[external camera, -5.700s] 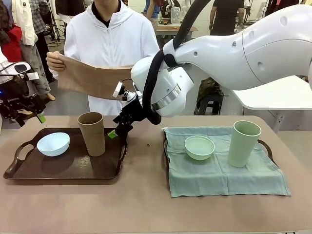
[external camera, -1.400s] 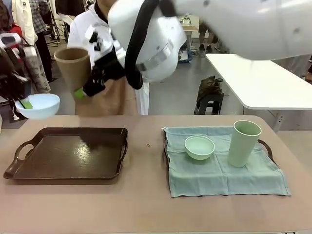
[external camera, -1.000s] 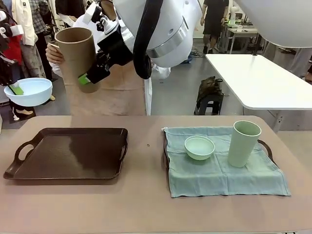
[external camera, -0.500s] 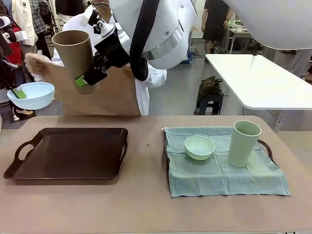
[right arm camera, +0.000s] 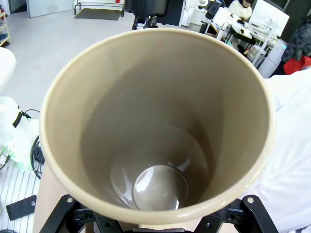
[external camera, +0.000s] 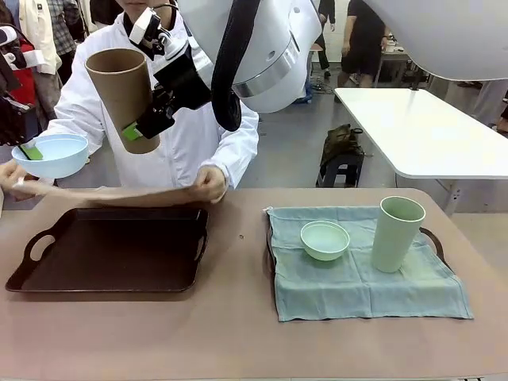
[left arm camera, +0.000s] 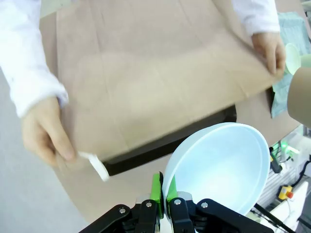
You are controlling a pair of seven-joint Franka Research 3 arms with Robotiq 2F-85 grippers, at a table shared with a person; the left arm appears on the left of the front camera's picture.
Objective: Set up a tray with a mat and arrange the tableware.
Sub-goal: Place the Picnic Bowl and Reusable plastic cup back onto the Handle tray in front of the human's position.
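Above the beige table (external camera: 238, 333), a person's hands (external camera: 208, 182) spread a thin tan mat (left arm camera: 155, 73) over a glossy dark brown tray (external camera: 119, 254) with looped handles. At right, a crumpled pale green cloth (external camera: 357, 282) bears a pale green cup (external camera: 395, 234) and mint green bowl (external camera: 324, 240). The right claw (external camera: 143, 127) grips a tall matte tan-brown cup (external camera: 123, 95), tilted. The left claw (left arm camera: 163, 191) pinches the rim of a pale blue bowl (external camera: 49, 155).
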